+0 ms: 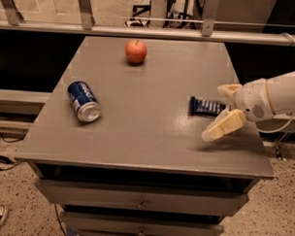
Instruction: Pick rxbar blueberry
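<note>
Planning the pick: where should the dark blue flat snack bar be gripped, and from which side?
Probably across the narrow width of the flat navy-wrapped snack bar, coming from its right end: it lies flat, lengthwise left-right, and the open end effector sits there.

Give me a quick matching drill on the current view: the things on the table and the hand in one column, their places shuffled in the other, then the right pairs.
Things:
1. apple
2. can
3. bar
4. hand

Places:
A. left part of the table, lying on its side
B. over the table's right side, open, at the bar's right end
C. far part of the table, near the middle
D. right part of the table, lying flat

Pairs: 1-C, 2-A, 3-D, 4-B
</note>
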Motion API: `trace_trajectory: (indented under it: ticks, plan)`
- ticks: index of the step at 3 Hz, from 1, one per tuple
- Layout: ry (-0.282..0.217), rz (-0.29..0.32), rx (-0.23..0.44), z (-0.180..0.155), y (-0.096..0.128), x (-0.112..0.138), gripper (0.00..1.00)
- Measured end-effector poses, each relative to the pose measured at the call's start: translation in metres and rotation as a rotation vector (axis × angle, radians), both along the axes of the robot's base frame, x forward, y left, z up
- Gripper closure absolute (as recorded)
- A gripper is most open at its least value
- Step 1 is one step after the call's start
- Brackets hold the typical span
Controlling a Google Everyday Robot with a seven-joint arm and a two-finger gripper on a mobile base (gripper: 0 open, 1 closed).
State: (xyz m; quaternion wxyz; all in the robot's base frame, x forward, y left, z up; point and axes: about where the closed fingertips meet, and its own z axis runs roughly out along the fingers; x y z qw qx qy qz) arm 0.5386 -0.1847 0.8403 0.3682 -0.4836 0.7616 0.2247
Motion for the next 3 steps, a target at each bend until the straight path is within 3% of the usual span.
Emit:
trace_trajectory:
  ticks: [1,2,3]
  plan:
    - [0.011,-0.003,-0.006,-0.0075,-0.0006,0.0007,0.18]
    - [0.024,-0.006,-0.013,-0.0137,-0.0017,0.0004,0.5]
    - [0.023,-0.006,-0.016,-0.0123,-0.0025,0.0014,0.72]
